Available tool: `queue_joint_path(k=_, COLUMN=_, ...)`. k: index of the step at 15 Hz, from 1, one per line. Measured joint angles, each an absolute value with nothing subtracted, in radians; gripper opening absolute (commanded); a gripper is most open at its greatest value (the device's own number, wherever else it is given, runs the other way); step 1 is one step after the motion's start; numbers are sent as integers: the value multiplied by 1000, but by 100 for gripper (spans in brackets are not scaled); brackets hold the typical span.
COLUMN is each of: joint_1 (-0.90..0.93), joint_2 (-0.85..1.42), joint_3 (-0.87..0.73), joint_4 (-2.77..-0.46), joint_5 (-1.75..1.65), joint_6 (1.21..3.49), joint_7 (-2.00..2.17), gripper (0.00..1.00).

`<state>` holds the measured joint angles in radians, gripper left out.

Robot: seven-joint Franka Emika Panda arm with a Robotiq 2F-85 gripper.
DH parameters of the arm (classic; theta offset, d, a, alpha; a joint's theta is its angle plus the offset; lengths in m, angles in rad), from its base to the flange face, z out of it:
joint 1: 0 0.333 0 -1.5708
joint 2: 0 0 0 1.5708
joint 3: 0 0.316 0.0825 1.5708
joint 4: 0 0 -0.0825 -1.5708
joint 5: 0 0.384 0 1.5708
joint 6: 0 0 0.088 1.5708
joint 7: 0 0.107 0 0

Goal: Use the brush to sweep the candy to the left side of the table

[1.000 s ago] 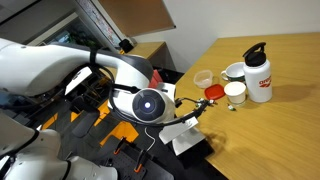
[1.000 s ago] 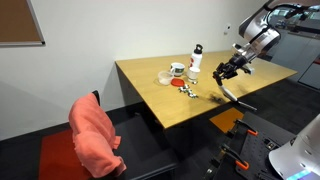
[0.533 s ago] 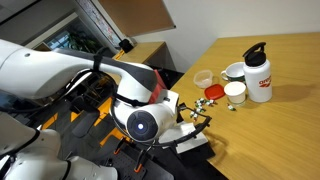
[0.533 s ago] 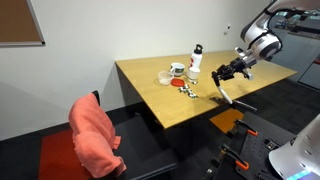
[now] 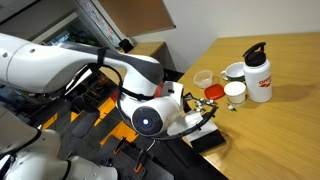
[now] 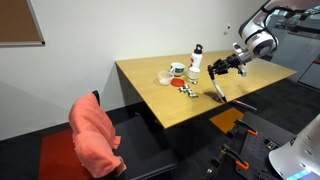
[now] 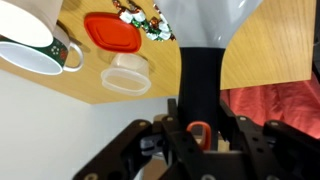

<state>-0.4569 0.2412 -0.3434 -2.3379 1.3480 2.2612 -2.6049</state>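
In an exterior view, the candy (image 6: 186, 92) lies on the table (image 6: 140, 85), just beside the red dish (image 6: 177, 84). To the right of the candy, near but apart, the brush (image 6: 217, 91) points bristles-down with its long axis steep. The gripper (image 6: 228, 67) is clamped on its handle. The surface is smooth wood; a plain wall (image 6: 90, 40) stands behind.
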Motion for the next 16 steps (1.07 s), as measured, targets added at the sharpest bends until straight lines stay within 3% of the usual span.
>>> queue_joint_path(k=16, joint_1=-425, joint_2=378, joint_3=-324, joint_4=-2233, joint_5=1375, joint_6=2236, joint_7=-2603, gripper=16)
